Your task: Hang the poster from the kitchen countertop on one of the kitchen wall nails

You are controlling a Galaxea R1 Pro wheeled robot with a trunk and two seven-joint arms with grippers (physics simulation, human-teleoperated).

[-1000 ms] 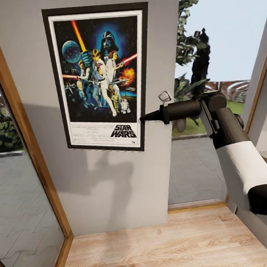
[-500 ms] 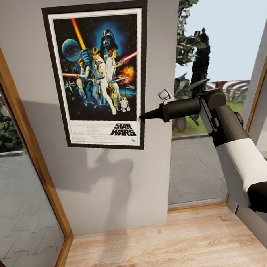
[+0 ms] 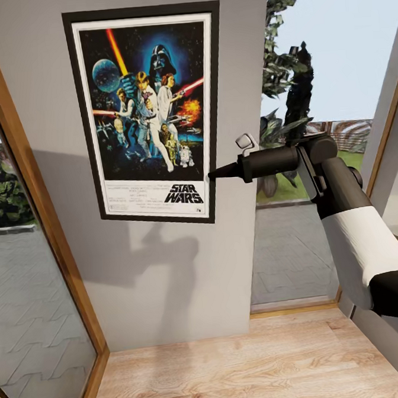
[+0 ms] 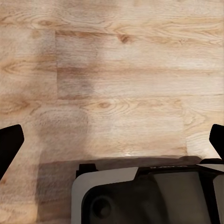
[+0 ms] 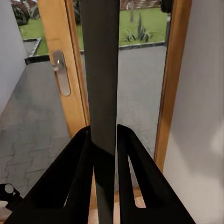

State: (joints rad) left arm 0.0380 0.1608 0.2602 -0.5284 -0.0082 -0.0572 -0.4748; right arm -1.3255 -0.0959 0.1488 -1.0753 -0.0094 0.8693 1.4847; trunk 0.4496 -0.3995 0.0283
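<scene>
The poster (image 3: 148, 113) is held in the air in front of the grey wall (image 3: 157, 285). The right gripper (image 3: 212, 175) pinches the poster's right edge, fingers (image 5: 81, 163) closed on it. The left gripper (image 4: 112, 140) faces the wooden floor (image 4: 116, 70), fingers spread wide.

wall (image 3: 169, 284): grey | floor (image 3: 246, 368): light wood | glass door (image 3: 33, 293): wood-framed

You see the poster (image 3: 148, 115), an upright rectangle in a black frame with a white inner border, held out in front of a pale grey wall. Its blue-black artwork shows figures with lightsabers, and "STAR WARS" lettering sits at the bottom. In your right wrist view its dark frame edge (image 5: 103, 79) runs edge-on between two dark fingers, clamped at the poster's lower right edge.
</scene>
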